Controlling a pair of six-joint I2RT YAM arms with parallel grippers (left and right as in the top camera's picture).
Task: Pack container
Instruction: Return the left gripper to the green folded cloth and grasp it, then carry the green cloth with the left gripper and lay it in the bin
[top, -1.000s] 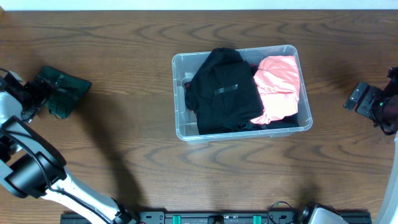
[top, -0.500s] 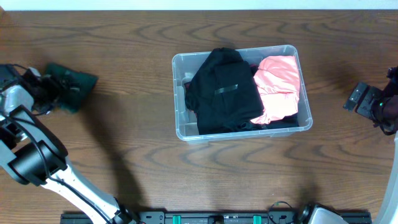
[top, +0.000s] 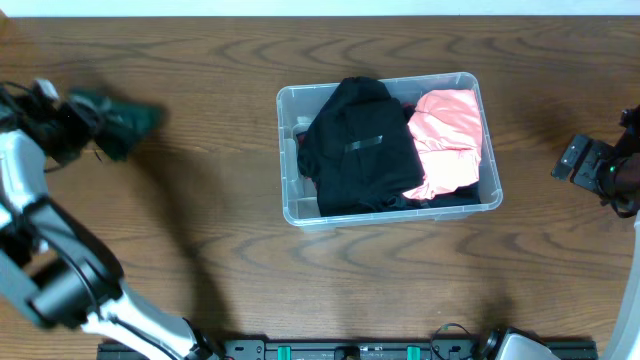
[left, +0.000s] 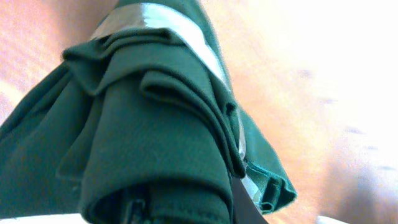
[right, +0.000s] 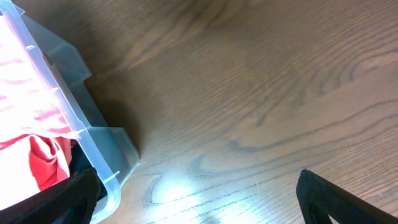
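The container (top: 290, 150), a clear plastic bin, stands at the table's centre with a folded black garment (top: 360, 150) and a pink garment (top: 448, 135) inside. At the far left my left gripper (top: 75, 122) is shut on a folded dark green garment (top: 120, 118). That green garment (left: 143, 137), bound by a grey band (left: 155, 15), fills the left wrist view and hides the jaws. My right gripper (top: 572, 158) waits open at the right edge, away from the bin. In the right wrist view the right gripper (right: 199, 199) has only bare wood between its fingers, with the container's corner (right: 93, 134) at left.
The brown wooden table (top: 200, 250) lies bare between the green garment and the bin. A red piece of cloth (right: 46, 158) shows inside the bin's corner. A black rail (top: 350, 350) runs along the near edge.
My left gripper has shut on the green garment and carried it a little toward the far side and to the right. The right arm and the bin have not moved.
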